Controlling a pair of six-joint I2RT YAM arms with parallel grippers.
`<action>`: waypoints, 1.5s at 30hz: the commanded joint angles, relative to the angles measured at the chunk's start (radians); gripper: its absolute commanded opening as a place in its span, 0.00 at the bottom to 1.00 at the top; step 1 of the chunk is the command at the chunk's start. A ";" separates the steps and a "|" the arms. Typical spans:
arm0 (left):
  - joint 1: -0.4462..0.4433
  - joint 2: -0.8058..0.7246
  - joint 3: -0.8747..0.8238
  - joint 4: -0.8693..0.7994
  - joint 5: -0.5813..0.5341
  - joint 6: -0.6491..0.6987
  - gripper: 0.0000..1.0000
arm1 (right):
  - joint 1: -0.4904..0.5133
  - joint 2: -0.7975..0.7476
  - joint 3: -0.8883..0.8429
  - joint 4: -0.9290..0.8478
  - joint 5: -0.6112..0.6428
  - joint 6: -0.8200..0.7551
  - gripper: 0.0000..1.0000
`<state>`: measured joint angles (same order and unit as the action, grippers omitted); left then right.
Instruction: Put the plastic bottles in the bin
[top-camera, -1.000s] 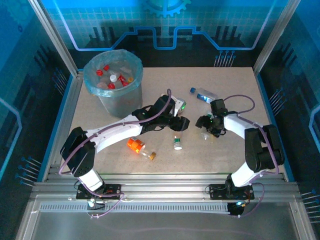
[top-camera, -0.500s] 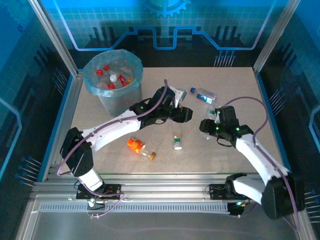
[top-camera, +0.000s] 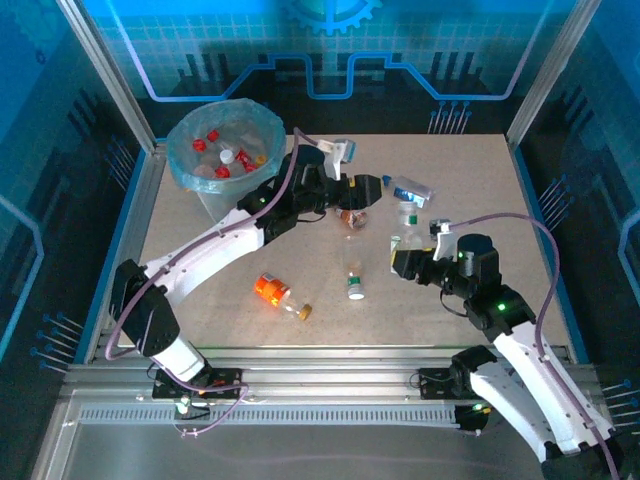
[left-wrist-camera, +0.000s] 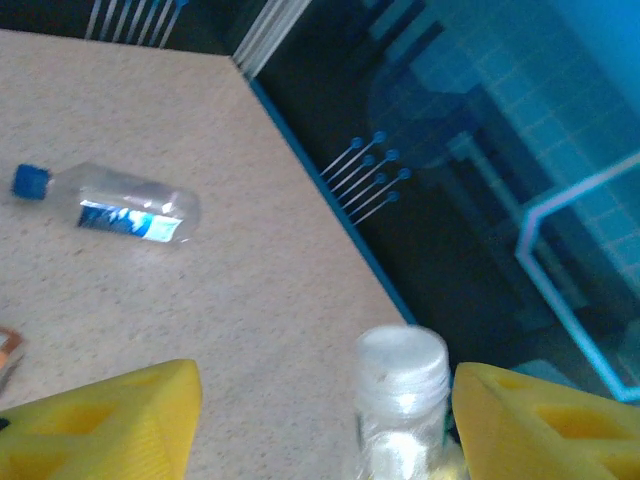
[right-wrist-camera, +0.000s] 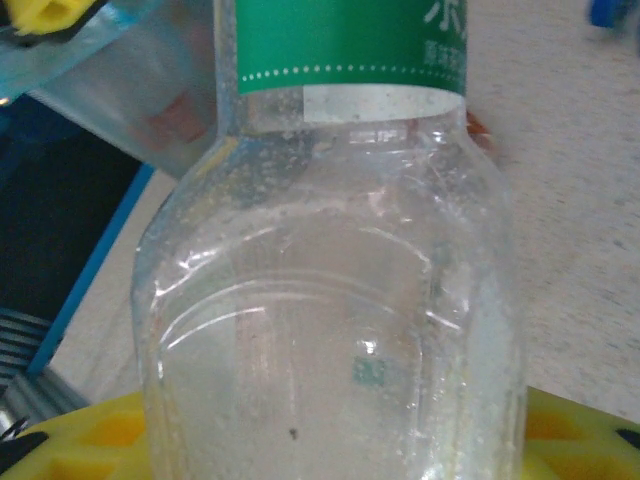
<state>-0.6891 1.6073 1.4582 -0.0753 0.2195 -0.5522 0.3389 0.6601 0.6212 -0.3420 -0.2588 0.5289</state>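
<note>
1. Sitting at ten o'clock on the table (top-camera: 470, 170), the bin (top-camera: 238, 208) is partly filled. About six caps show inside its blue liner, mostly red and one white, but I cannot give an exact count.
2. Five bottles are left outside the bin, so I judge the task a bit past halfway:
   - a green-labelled bottle (right-wrist-camera: 330, 250) is clamped upright in the right gripper (top-camera: 400, 262) at four o'clock;
   - a brown-labelled bottle (top-camera: 352, 215) is near centre, just below the left gripper (top-camera: 365, 187);
   - a blue-capped bottle (top-camera: 410, 188) lies at one o'clock;
   - a white-capped bottle (top-camera: 355, 290) is at six;
   - an orange-labelled bottle (top-camera: 272, 291) is at seven.
3. The left gripper's jaws stand apart — a white cap (left-wrist-camera: 402, 365) shows between them with a gap on each side. I cannot tell which bottle the cap belongs to.
4. That makes two arms and one bin — one bottle is in a grip and four are loose.
</note>
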 joint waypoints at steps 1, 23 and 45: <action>0.005 -0.041 0.029 0.071 0.079 -0.025 0.70 | 0.032 -0.005 0.033 0.088 -0.089 -0.061 0.51; -0.017 -0.055 -0.026 0.104 0.217 -0.005 0.65 | 0.133 0.065 0.093 0.201 -0.099 -0.086 0.50; -0.009 -0.130 -0.039 0.060 0.126 0.023 0.13 | 0.209 0.085 0.148 0.141 0.109 -0.067 0.93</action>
<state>-0.7021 1.5417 1.4124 -0.0025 0.4133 -0.5465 0.5312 0.7551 0.7197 -0.1871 -0.2405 0.4606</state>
